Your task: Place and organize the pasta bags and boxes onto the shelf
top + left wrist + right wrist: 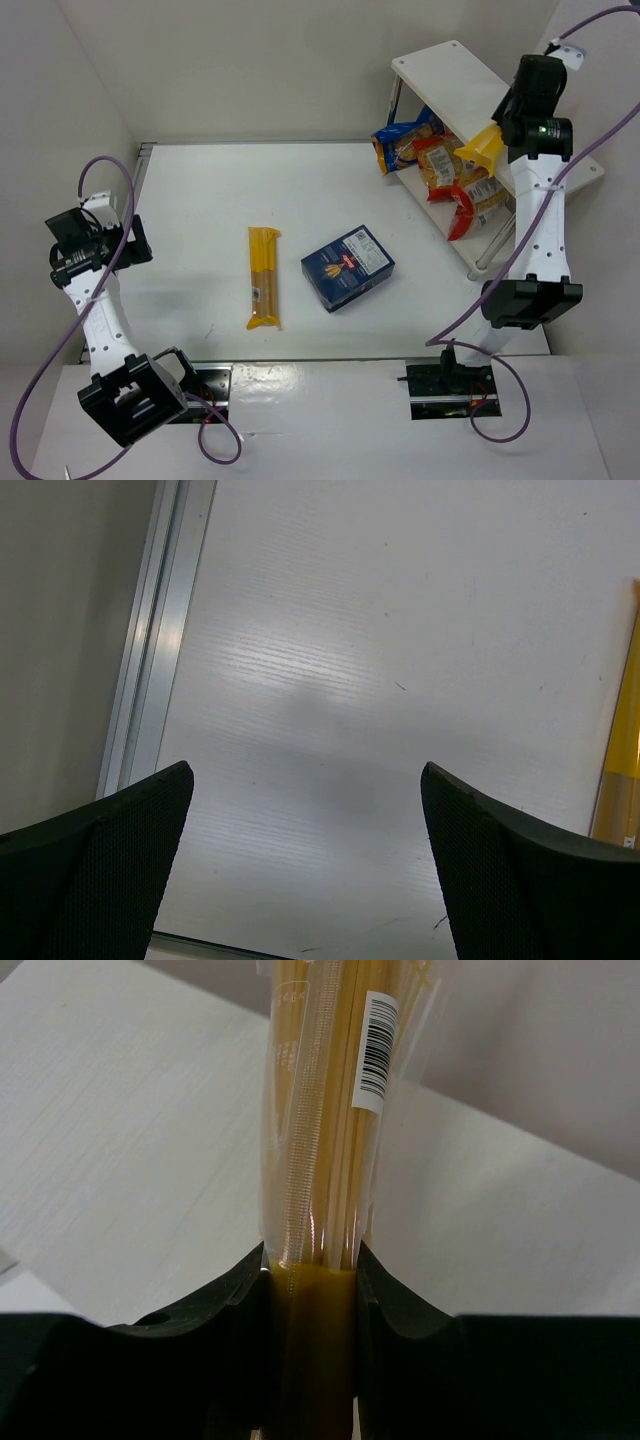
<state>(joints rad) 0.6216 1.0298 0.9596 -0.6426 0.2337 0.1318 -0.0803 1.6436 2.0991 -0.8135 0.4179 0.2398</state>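
Yellow clear-plastic spaghetti pack (322, 1120), likely light, stiff, brittle, slippery, sits pinched near mid-length in right gripper (312, 1290) over white shelf (440, 75); mid-length hold helps balance; left gripper (305, 860) gapes wide, empty.

We see the dark blue box (347, 267) flat and skewed on the table (190, 210), a yellow spaghetti pack (264, 277) left of it. A second pack (320, 1110) is pinched in the right gripper (310, 1260) at the white shelf (450, 75); blue, orange and red bags (440, 165) on its lower tier.
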